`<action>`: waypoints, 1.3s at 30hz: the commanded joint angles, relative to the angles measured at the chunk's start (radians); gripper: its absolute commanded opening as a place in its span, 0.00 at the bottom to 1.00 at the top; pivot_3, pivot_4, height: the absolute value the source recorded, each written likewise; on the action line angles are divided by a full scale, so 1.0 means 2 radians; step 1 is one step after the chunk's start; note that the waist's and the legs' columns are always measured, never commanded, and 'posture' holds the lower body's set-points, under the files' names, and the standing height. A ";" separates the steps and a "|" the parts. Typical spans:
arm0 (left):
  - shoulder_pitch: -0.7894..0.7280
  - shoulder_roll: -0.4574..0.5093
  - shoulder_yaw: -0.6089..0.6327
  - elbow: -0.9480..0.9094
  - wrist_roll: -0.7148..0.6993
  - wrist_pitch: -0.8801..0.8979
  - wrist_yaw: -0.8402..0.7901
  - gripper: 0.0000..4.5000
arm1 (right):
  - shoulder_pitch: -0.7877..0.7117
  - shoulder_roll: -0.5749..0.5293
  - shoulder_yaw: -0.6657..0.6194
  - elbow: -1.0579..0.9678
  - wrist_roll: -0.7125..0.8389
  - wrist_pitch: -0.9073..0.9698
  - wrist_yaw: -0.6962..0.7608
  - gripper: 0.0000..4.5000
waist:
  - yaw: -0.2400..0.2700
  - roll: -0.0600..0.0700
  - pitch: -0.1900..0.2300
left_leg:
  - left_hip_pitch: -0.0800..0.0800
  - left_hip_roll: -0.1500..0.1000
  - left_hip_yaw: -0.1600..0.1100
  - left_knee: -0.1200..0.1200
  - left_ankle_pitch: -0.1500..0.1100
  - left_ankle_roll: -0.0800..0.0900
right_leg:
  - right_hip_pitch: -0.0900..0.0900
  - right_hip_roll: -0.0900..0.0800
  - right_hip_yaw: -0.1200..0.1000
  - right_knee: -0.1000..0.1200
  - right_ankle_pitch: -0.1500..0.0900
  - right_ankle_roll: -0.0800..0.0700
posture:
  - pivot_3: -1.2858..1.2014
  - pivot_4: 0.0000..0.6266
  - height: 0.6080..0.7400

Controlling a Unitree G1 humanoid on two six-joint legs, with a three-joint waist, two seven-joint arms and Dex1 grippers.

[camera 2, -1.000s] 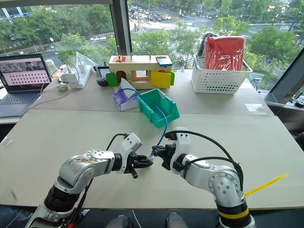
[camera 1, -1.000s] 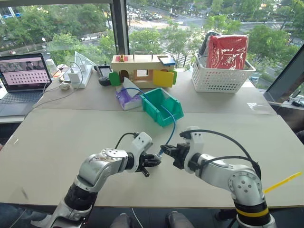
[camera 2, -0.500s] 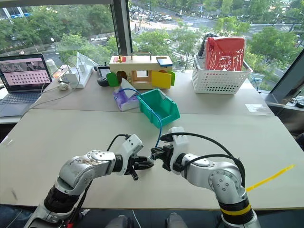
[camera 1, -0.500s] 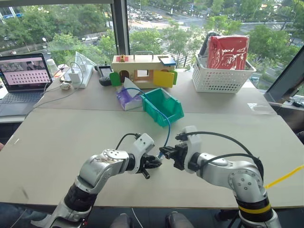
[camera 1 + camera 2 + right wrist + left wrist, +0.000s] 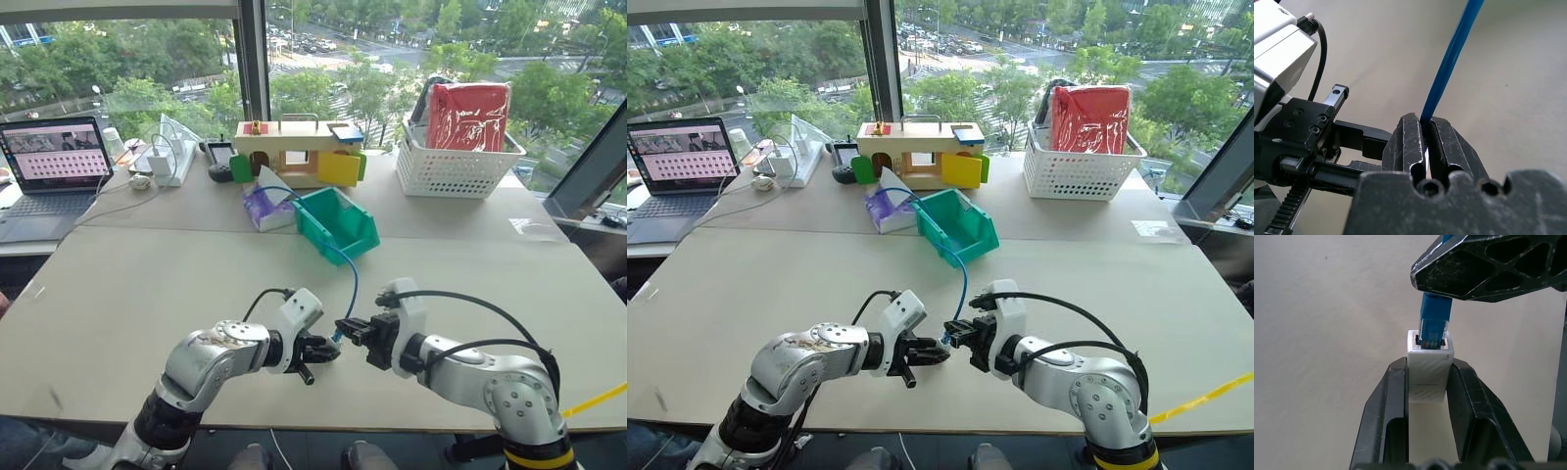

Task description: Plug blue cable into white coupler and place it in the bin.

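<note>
The plugging step is in hand, and it looks close to done. The left gripper (image 5: 1429,382) is clamped on the white coupler (image 5: 1429,369), socket facing away from the wrist, and the clear plug of the blue cable (image 5: 1433,323) sits in the socket mouth, though whether it has latched fully cannot be told. The right gripper (image 5: 1426,139) is pinched shut on the cable just behind the plug, and both hands meet above the near part of the table (image 5: 118,294). From there the cable arcs up and back into the bin (image 5: 338,223), which stands farther off near the table's middle seam. The next move probably calls for a last straight push along the socket's axis, then opening the left gripper to let go of the coupler.
</note>
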 commanded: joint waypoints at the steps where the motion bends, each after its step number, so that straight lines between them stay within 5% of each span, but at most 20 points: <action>1: -0.008 -0.010 0.008 -0.026 -0.007 -0.004 0.011 0.14 | 0.039 0.005 0.053 0.044 0.000 0.065 0.006 0.00 | 0.000 0.000 -0.002 | 0.000 0.000 0.000 0.000 0.000 0.000 | 0.000 0.000 0.000 0.000 0.000 0.000 | 0.52 0.24 1.00; 12: -0.004 -0.017 0.005 -0.029 -0.014 0.004 0.020 0.14 | 0.056 -0.007 0.084 0.052 -0.052 0.082 0.043 0.00 | 0.000 -0.001 -0.008 | 0.003 0.000 -0.001 -0.003 -0.001 0.000 | 0.001 0.000 0.000 0.000 -0.002 -0.002 | 0.52 0.24 1.00; 23: 0.003 -0.037 0.022 -0.031 -0.021 0.011 0.044 0.14 | 0.076 -0.018 0.070 0.054 -0.037 0.101 0.083 0.00 | 0.008 0.000 -0.013 | 0.005 0.000 -0.001 -0.008 -0.001 0.000 | 0.003 0.000 0.000 -0.005 -0.003 -0.002 | 0.52 0.24 1.00; 27: 0.004 -0.054 0.037 -0.030 -0.019 0.015 0.064 0.14 | 0.082 0.024 0.023 0.052 0.025 0.085 0.053 0.00 | 0.011 -0.001 -0.015 | 0.005 0.000 -0.001 -0.008 -0.002 0.000 | 0.003 0.000 0.000 -0.006 -0.003 -0.002 | 0.52 0.24 1.00; 39: -0.026 -0.111 0.046 0.006 -0.011 -0.005 0.099 0.14 | 0.057 -0.026 0.053 0.022 0.018 0.108 0.051 0.00 | 0.017 0.000 -0.015 | 0.001 -0.006 -0.006 -0.008 -0.002 0.000 | 0.002 -0.002 0.002 -0.007 -0.004 0.000 | 0.52 0.24 1.00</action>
